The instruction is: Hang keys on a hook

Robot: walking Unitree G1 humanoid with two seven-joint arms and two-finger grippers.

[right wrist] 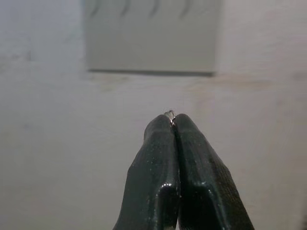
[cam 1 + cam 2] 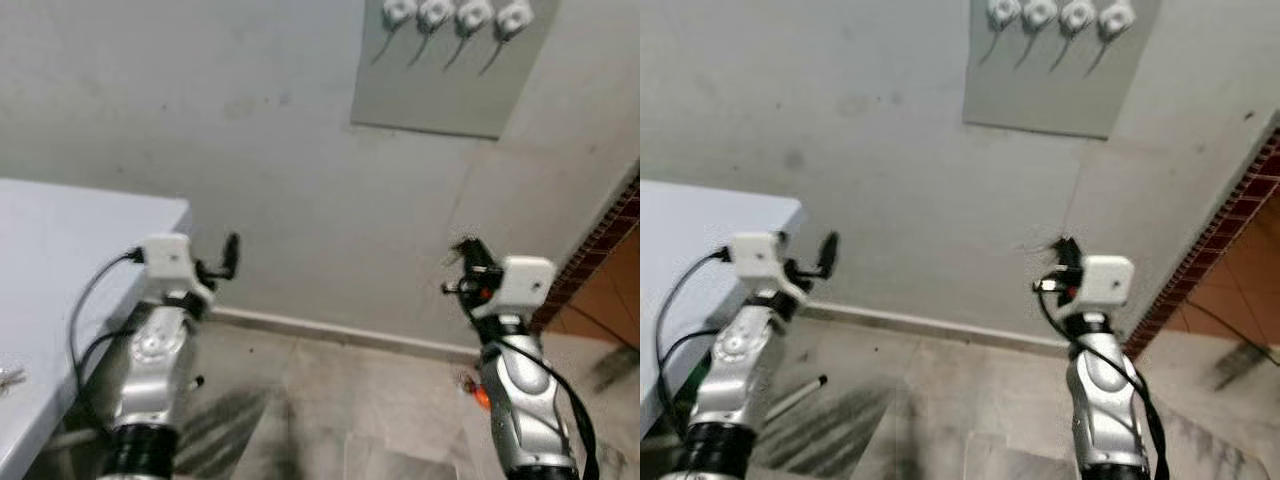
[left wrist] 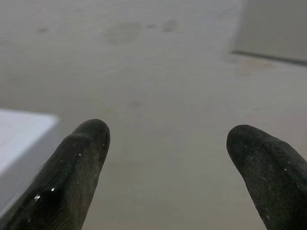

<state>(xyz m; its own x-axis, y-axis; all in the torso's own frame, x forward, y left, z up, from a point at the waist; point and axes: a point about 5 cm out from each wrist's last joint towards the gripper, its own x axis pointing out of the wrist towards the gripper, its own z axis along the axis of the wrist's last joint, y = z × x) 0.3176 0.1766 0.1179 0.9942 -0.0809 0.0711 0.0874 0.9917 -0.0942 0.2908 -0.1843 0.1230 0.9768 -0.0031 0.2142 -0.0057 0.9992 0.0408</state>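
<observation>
**Both arms raised before the wall, a bit of metal pinched in the right gripper**

I saw first the pale grey plaster wall (image 2: 250, 150), which took most of the head views, with some dark smudges on it. Below it ran a light skirting strip, and then the floor of grey stone tiles (image 2: 330, 420) with dark streaks. At the robot's left stood the white flat table (image 2: 60, 260), its corner close to the left arm. On its near edge lay a small metallic object (image 2: 8, 378), too cut off by the frame for me to name it. At the far right I saw a strip of dark red brick and an orange floor behind it.

High on the wall hung the grey rectangular hook board (image 2: 450, 75), carrying four white knob hooks (image 2: 456, 15) in a row along its top, each with a thin curved prong going down.

Both silver arms were lifted towards the wall, well below the board. The left gripper (image 3: 168, 143) was just beside the table corner, its two black fingers (image 3: 86, 158) spread wide apart with nothing between them. The right gripper (image 1: 171, 120) pointed up at the board, its fingers pressed together, and a tiny shiny metal piece (image 1: 169, 114) stuck out at their tips. I could not tell if this was the keys, it was too small.
</observation>
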